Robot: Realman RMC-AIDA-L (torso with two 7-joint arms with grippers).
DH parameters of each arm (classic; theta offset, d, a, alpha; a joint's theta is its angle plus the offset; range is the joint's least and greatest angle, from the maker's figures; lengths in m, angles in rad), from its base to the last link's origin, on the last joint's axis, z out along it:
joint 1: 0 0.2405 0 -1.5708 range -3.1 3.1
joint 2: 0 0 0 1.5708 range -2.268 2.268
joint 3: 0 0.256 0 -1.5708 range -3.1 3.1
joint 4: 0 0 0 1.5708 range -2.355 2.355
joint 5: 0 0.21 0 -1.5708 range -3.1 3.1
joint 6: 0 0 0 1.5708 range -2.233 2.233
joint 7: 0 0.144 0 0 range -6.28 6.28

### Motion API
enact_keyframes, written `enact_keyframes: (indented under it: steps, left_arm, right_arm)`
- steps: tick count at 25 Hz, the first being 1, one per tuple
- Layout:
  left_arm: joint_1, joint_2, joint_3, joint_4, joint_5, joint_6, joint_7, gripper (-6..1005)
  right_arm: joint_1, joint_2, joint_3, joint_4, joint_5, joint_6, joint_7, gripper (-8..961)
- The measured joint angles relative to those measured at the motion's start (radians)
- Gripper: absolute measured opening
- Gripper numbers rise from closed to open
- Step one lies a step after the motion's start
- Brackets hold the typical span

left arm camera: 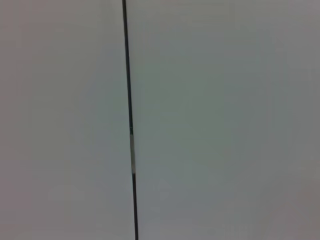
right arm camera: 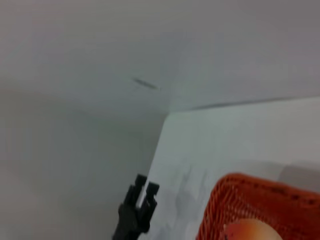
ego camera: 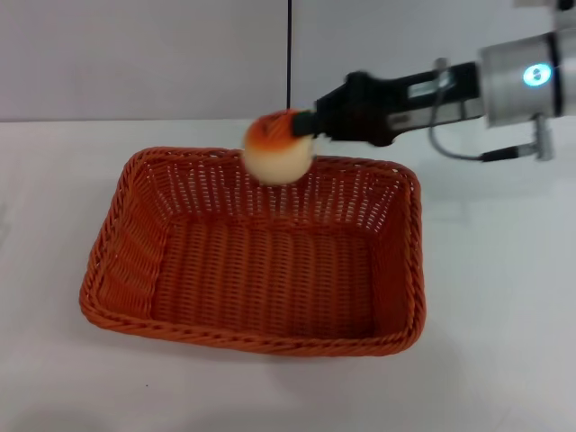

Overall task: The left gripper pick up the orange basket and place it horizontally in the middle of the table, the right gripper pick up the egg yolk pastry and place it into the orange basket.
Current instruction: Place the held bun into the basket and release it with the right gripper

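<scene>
plain grey wall (ego camera: 135,54) (one dark vertical seam (ego camera: 290,54)), even light

Bright even light, soft shadow beside the orange basket (ego camera: 261,261), egg yolk pastry (ego camera: 277,147) motion-blurred, right wrist view hazy

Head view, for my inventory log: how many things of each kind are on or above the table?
Basket: 1
Pastry, held in the right tool over the basket's far rim: 1
Total: 2
</scene>
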Motion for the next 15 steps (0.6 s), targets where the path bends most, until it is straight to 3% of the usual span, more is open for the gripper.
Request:
enact_keyframes:
  steps: [5, 11, 15]
  left_arm:
    - [0.008, 0.0, -0.002, 0.0, -0.003, 0.002, 0.0, 653]
    - [0.003, 0.0, -0.001, -0.003, -0.002, 0.002, 0.0, 653]
    - [0.0, -0.001, 0.002, -0.006, 0.0, 0.003, 0.0, 654]
  right_arm:
    - [0.003, 0.014, -0.101, 0.04, 0.069, -0.023, -0.006, 22]
    - [-0.004, 0.016, -0.33, 0.061, 0.19, -0.031, -0.021, 21]
    - [-0.023, 0.016, -0.342, 0.076, 0.196, -0.039, -0.022, 53]
